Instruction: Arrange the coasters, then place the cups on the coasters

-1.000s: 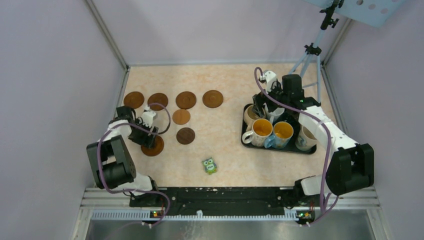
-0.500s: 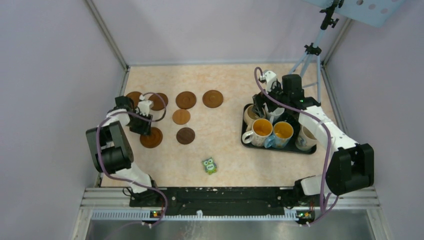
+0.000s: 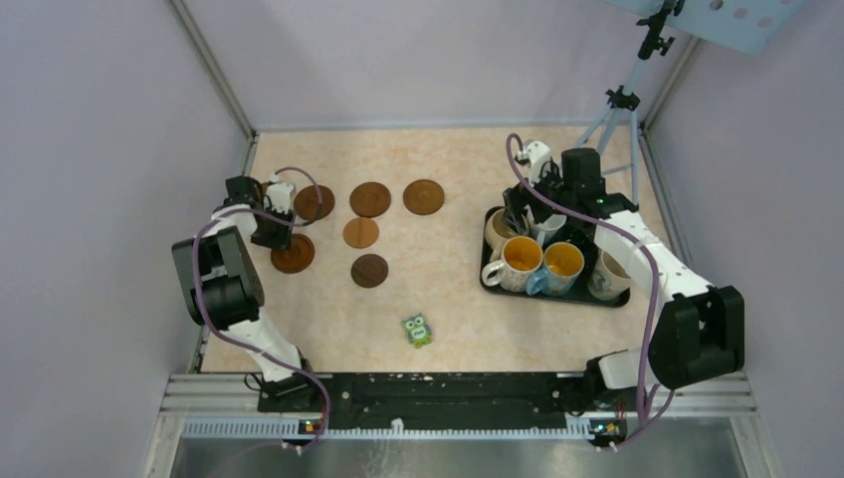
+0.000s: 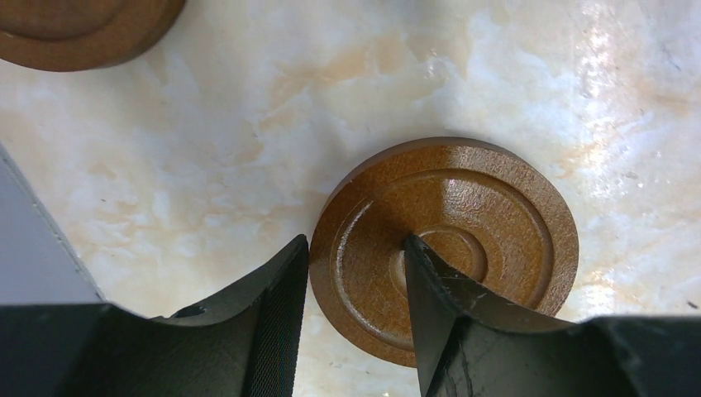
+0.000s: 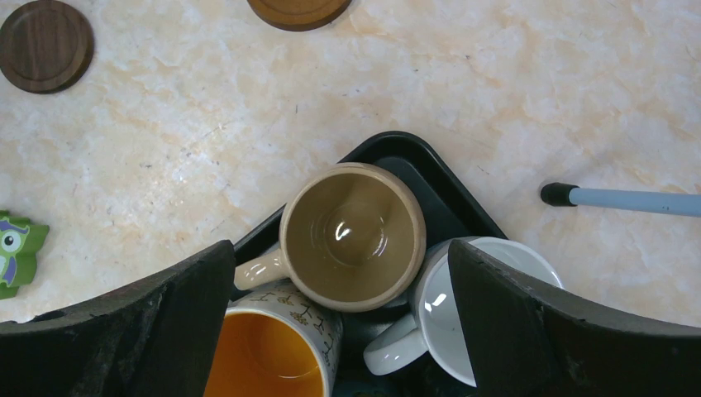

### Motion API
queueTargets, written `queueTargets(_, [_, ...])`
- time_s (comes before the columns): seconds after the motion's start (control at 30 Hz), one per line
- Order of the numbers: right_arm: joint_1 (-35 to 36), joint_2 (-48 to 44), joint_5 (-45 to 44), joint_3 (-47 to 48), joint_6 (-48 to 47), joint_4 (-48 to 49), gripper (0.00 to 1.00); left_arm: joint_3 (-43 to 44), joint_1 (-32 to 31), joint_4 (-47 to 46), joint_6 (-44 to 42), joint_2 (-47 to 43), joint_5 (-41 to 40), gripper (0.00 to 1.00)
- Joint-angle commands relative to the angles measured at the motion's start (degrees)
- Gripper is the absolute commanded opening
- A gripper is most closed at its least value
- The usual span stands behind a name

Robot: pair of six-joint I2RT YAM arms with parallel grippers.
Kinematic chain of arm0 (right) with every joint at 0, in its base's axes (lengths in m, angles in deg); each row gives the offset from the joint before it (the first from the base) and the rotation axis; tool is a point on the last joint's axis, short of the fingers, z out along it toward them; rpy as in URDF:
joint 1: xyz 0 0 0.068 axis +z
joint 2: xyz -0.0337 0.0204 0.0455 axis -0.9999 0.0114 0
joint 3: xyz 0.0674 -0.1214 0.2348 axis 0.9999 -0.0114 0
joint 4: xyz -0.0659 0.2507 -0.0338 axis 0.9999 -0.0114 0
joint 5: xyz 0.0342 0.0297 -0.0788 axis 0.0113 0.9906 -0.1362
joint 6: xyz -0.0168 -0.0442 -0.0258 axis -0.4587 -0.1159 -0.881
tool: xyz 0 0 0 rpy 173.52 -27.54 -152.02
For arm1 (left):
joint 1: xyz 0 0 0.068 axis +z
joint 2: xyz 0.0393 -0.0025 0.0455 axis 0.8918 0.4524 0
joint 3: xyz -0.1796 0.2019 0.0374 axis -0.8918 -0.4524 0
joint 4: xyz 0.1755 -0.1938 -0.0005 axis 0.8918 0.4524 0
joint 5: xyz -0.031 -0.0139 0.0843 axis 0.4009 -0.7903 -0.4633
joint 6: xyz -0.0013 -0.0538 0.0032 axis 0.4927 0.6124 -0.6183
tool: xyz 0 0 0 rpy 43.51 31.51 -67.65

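Several brown coasters lie at the left of the table, among them ones at the back [image 3: 370, 198], [image 3: 423, 196] and nearer the middle [image 3: 360, 232], [image 3: 369, 270]. My left gripper [image 3: 271, 229] [image 4: 354, 248] is shut on a ringed coaster [image 3: 296, 255] [image 4: 463, 223], one finger against its rim and the other in its central hollow. The cups stand crowded in a black tray [image 3: 557, 298] [image 5: 413, 161] at the right. My right gripper [image 3: 527, 214] [image 5: 339, 248] hangs wide open over a beige cup [image 5: 351, 236], a white cup [image 5: 434, 310] and an orange-lined cup [image 5: 264, 356].
A small green owl figure [image 3: 417, 331] [image 5: 15, 248] lies near the front middle. A tripod [image 3: 617, 119] stands at the back right, one leg [image 5: 628, 200] close to the tray. Walls close in the table on three sides.
My left gripper has narrowed onto the ringed coaster and slid it away from the front edge towards the back row. The right arm has stayed still.
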State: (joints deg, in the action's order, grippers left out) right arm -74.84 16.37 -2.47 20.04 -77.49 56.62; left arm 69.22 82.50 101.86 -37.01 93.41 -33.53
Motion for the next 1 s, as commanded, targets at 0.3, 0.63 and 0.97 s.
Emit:
queueTargets(0.3, [-0.34, -0.61, 1.06, 0.57, -0.11, 0.86, 0.99, -0.62, 0.40, 0.10, -1.28, -2.14, -2.95, 0.58])
queueTargets(0.63, [-0.36, -1.03, 0.91, 0.55, -0.10, 0.92, 0.99, 2.12, 0.29, 4.64, -1.27, -5.55, -0.93, 0.65])
queueTargets(0.97, [-0.29, -1.14, 1.22, 0.55, -0.09, 0.86, 0.99, 6.41, -2.31, 9.83, -1.20, -10.28, 11.69, 0.72])
